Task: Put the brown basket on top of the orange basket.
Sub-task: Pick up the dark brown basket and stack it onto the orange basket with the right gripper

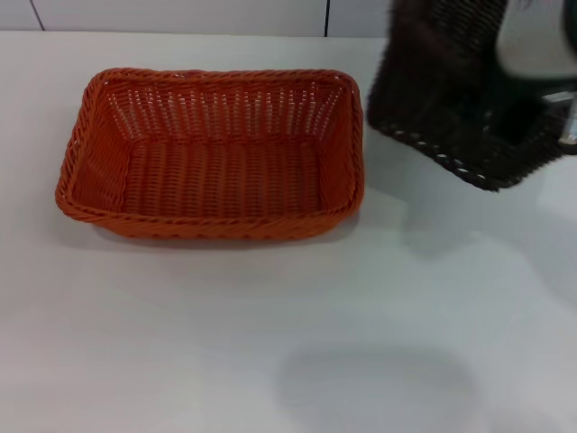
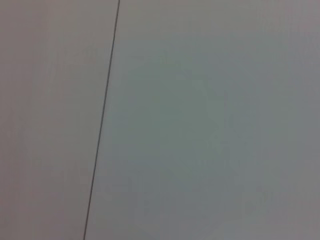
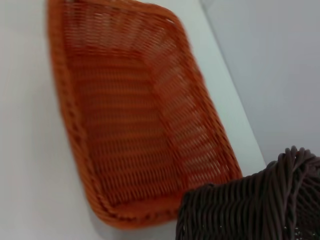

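White table (image 1: 270, 343): nearest the robot, bare surface is seen. Orange basket (image 1: 212, 153): set upright on the table, left of centre, open side up. Brown basket (image 1: 451, 99): seen lifted and tilted at far right, just beside the orange basket, apart from it. Right gripper (image 1: 554, 81): located at the brown basket; fingers closed on it.

Brown basket (image 1: 451, 99) edge-cropped, seemingly blurred.
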Tool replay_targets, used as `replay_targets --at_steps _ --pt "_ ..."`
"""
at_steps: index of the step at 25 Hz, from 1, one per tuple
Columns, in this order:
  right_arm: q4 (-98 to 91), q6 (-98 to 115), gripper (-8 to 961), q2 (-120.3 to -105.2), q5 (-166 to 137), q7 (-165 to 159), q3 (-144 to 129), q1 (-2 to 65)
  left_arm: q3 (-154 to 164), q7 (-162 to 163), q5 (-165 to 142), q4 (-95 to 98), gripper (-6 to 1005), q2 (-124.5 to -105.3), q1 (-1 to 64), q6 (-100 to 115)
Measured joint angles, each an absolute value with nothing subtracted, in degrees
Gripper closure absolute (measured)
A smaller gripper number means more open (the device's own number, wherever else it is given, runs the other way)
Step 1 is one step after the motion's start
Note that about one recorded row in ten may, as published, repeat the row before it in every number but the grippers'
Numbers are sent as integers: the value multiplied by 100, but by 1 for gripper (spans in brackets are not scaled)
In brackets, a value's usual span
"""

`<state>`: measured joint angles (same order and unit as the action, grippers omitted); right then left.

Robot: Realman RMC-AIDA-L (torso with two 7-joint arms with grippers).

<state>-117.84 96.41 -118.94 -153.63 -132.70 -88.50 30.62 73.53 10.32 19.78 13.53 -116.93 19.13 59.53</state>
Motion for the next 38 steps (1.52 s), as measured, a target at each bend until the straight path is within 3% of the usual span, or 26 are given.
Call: replay_targets --at_steps 10,17,25,31,32,38 --pt "-11778 8409 736 -11922 -15354 -10447 -9998 2826 7331 1037 1979 1336 260 -11696 1947 5901" --pt "-11660 6776 735 -11914 -15417 -7412 -10832 1976 7304 1037 1977 1336 260 -11735 1960 5702" --pt "-11184 5860 736 -11890 -15377 -5908 -11106 1508 7303 1038 2018 1339 260 -11766 1957 5553" --pt "-10816 5512 737 -11602 -15351 -5576 -11279 1552 7296 1037 2030 1346 260 -11778 1960 5401" --pt "-10697 5297 737 -11493 -15345 -5565 -11289 1585 7296 1037 2030 1346 260 -11778 1960 5401" --pt "-10336 4918 741 -11317 -15166 -5506 -11308 1727 7295 1039 2031 1338 260 -11802 1939 5351"
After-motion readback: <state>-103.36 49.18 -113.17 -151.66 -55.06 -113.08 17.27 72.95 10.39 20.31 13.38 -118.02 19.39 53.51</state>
